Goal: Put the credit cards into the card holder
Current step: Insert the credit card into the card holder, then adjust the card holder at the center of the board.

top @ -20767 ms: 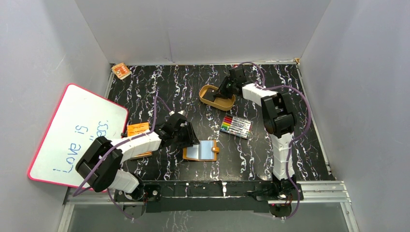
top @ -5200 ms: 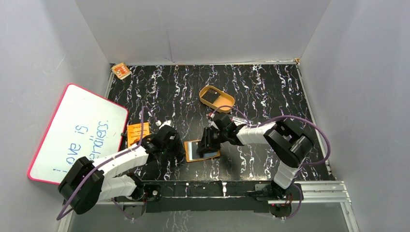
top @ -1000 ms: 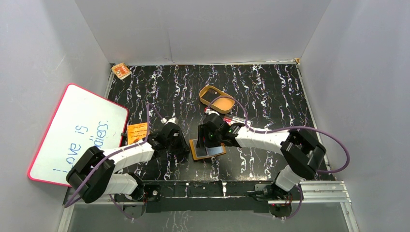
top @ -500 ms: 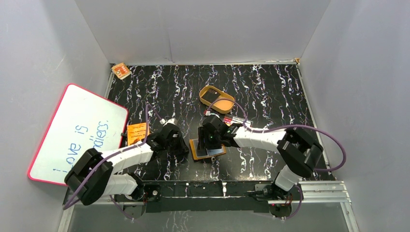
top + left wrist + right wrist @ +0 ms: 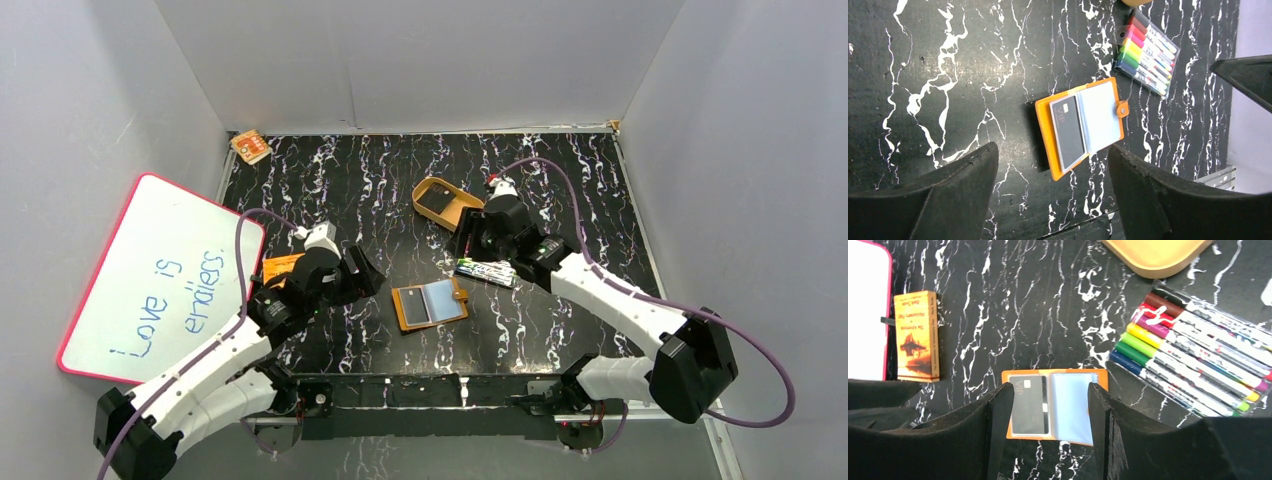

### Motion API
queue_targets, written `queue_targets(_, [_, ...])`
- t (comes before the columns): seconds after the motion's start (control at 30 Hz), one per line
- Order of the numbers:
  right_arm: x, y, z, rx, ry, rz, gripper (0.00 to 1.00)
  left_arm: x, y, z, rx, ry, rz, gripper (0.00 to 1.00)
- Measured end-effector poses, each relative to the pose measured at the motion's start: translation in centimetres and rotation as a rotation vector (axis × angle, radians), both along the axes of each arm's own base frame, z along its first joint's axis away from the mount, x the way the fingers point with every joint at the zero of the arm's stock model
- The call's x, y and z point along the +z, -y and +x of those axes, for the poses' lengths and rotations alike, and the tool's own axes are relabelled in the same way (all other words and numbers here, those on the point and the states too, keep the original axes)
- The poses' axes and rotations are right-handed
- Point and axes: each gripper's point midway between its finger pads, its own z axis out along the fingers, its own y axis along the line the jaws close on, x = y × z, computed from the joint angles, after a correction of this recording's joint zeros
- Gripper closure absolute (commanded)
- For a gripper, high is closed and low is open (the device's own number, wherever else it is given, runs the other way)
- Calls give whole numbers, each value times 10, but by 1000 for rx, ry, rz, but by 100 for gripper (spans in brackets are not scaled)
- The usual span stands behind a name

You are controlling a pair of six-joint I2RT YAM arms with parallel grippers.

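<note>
Both of my ends are empty: my left gripper (image 5: 1052,152) hangs with its jaws wide to the left of the card holder (image 5: 1080,127), and my right gripper (image 5: 1050,390) stands parted with nothing between its pads, near the tan tray (image 5: 418,192). The card holder lies open and flat on the marbled table (image 5: 560,180), an orange leather rim around pale blue sleeves, its snap tab toward the markers (image 5: 1193,365). One black credit card (image 5: 1067,132) sits on the half away from the tab; whether it is tucked inside the sleeve or only resting on top I cannot tell. A second black card (image 5: 434,200) lies in the tray. I judge that fetching it is my step. It looks thin, stiff and slick, flat on a smooth floor inside a raised rim. So I should come down steeply, work one finger under an edge against the wall, and pinch lightly, keeping clear of the glossy markers just beside.
</note>
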Motion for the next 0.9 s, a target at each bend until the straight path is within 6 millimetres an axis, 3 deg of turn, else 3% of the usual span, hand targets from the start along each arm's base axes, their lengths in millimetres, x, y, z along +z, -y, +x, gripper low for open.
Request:
queue_targets(0.27, [-22, 44, 38, -154, -45, 58, 45, 8, 0, 0, -6, 28, -12, 17])
queue_targets(0.43, [-29, 40, 71, -211, -72, 99, 45, 14, 0, 1, -4, 53, -30, 15])
queue_targets(0.5, [-30, 36, 76, -203, -77, 117, 44, 15, 1, 1, -11, 57, -33, 14])
queue_targets(0.63, [-23, 27, 69, -145, -81, 164, 45, 12, 13, 1, -61, 42, -52, 16])
queue_targets(0.7, [-26, 24, 56, -100, -92, 185, 46, 6, 24, 1, -102, 15, -63, 17])
queue_targets(0.9, [-84, 23, -8, 5, -265, 147, 49, -36, 50, 3, -180, -121, -46, 21])
